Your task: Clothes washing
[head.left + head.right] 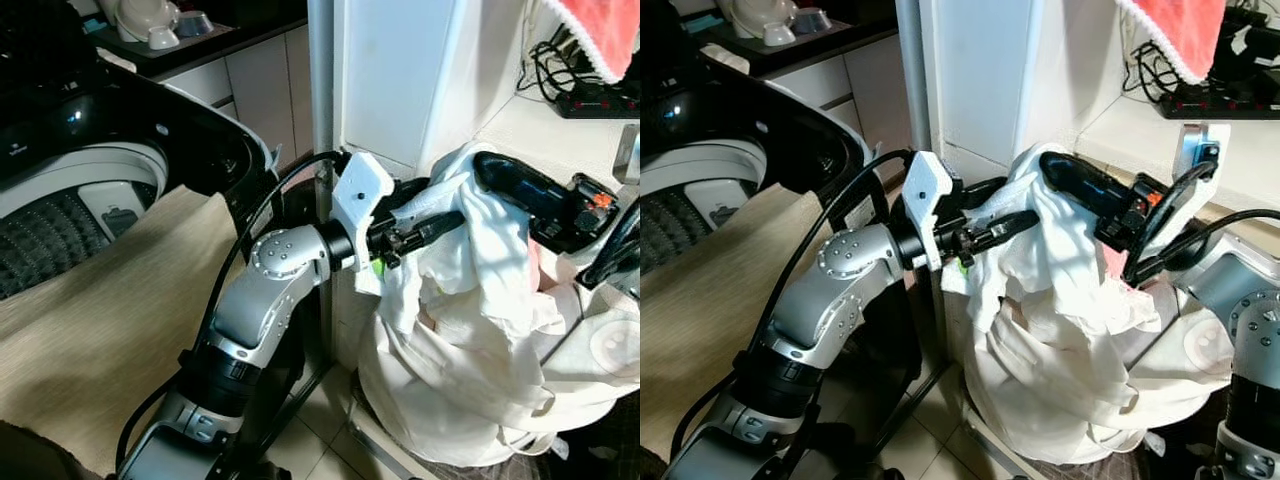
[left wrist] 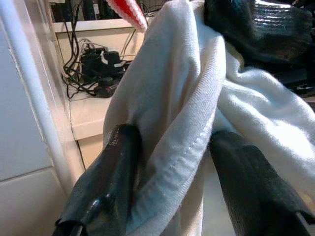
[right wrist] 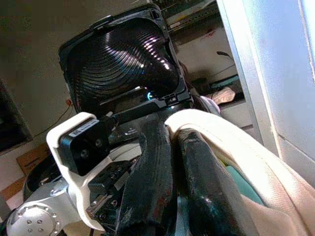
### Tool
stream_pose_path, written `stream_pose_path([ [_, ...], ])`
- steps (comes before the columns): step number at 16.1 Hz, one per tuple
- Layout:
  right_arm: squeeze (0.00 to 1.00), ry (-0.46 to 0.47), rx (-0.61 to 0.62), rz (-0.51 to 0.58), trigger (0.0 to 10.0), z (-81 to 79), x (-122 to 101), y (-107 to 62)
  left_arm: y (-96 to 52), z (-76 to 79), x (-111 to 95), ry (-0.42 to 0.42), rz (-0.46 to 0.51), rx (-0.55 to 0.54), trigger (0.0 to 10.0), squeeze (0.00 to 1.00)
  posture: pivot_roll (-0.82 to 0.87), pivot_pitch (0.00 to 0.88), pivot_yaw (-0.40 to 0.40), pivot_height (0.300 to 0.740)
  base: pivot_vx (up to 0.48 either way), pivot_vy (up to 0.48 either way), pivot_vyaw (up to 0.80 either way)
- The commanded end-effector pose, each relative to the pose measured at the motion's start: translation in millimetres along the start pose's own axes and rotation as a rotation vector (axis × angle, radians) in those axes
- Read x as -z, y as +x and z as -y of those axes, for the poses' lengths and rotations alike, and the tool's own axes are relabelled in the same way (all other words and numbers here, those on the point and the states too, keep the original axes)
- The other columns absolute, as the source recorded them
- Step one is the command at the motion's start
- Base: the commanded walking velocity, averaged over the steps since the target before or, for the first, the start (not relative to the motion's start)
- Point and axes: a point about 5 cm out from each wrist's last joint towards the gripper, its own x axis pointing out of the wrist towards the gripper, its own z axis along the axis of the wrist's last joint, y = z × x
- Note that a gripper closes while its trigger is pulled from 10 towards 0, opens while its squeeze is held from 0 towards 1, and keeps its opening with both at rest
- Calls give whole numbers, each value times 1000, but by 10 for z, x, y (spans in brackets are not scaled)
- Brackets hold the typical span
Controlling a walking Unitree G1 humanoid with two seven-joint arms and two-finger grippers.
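Both grippers are on one white garment (image 1: 470, 250) pulled from the single laundry bag (image 1: 470, 400). The left gripper (image 2: 172, 157) has its two fingers open around a fold; the right gripper (image 3: 174, 147) is clenched on the cloth. One washing machine (image 1: 70, 200) stands open to the left.

The left gripper (image 1: 1025, 222) is extended forward from a bent silver arm, its fingers (image 2: 106, 182) open around white cloth (image 2: 187, 113). The right gripper (image 1: 1055, 168) is closed, fingers pressed together.
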Motion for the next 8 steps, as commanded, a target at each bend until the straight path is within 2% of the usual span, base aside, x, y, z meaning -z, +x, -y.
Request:
stream_pose_path([
  [1, 0, -24, -22, 0, 0, -62, -20, 36, -21, -20, 24, -10, -13, -4, 0, 0, -135, 0, 74, 740, 0, 0, 0],
  [8, 0, -36, -9, -18, 0, -60, -9, 59, -45, -27, 40, -10, -24, -1, 0, 0, -134, 0, 74, 740, 0, 0, 0],
])
